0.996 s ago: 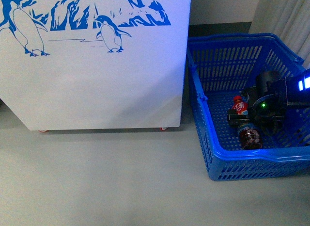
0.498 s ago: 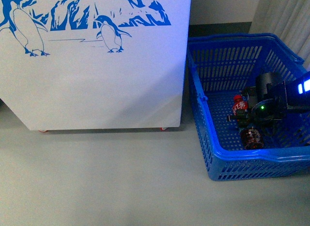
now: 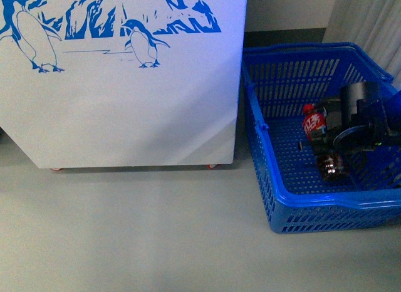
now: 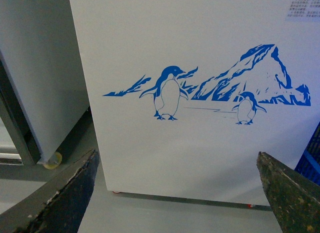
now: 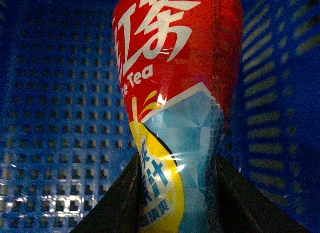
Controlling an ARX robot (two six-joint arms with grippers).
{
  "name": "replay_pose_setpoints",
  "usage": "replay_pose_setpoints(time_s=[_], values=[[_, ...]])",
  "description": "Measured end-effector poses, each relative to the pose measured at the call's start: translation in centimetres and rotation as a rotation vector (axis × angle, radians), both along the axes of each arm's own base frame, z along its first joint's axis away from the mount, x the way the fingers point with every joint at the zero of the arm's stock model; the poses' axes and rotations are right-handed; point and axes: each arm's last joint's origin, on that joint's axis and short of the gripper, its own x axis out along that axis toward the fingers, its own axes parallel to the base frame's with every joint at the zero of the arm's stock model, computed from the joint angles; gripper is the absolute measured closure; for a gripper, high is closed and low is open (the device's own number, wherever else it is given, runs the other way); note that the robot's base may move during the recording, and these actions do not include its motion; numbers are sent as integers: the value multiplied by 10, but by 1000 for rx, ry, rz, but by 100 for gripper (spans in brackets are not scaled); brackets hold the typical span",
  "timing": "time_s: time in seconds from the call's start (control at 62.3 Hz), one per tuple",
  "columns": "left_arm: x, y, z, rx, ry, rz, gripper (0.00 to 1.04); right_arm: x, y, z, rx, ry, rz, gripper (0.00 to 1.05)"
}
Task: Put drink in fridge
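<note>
The right gripper (image 5: 179, 163) has its jaws clamped on the drink (image 5: 175, 93), with its dark fingers (image 5: 122, 203) pressing the pale-blue-and-yellow part of the label from either side. In the front view the bottle sits tilted in that grip, red cap toward the far wall and dark base toward the near rim, inside the blue basket (image 3: 326, 201). Whether it touches the basket's bottom cannot be told. The basket stands on the grey floor (image 3: 125, 229) just beside the right corner of the fridge (image 3: 125, 104). The left gripper (image 4: 177, 158) hangs with its jaws wide apart, holding nothing, and faces the fridge's penguin-and-mountain drawing (image 4: 167, 93). A plain grey-white cabinet (image 4: 35, 68) with a beige caster (image 4: 52, 160) stands next to the fridge.
</note>
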Motion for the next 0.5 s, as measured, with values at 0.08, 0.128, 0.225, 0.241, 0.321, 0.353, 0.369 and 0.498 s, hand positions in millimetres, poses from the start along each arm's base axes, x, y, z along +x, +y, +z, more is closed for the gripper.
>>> replay_pose_setpoints(time_s=[0.08,0.128,0.225,0.241,0.321,0.353,0.369,0.498], values=[[0,0,0,0,0,0,8,-2,5,37,-20,-91,33,70],[0,0,0,0,0,0,8,-5,8,56,-25,-138,48,70],[0,0,0,0,0,0,8,-21,15,102,-33,-245,77,70],[0,0,0,0,0,0,8,-25,16,111,-34,-264,81,70],[0,0,0,0,0,0,8,-44,20,140,-41,-326,95,70],[0,0,0,0,0,0,8,-57,21,156,-40,-358,103,70],[0,0,0,0,0,0,8,-61,22,160,-41,-365,103,70],[0,0,0,0,0,0,8,-104,25,202,-35,-445,119,70]])
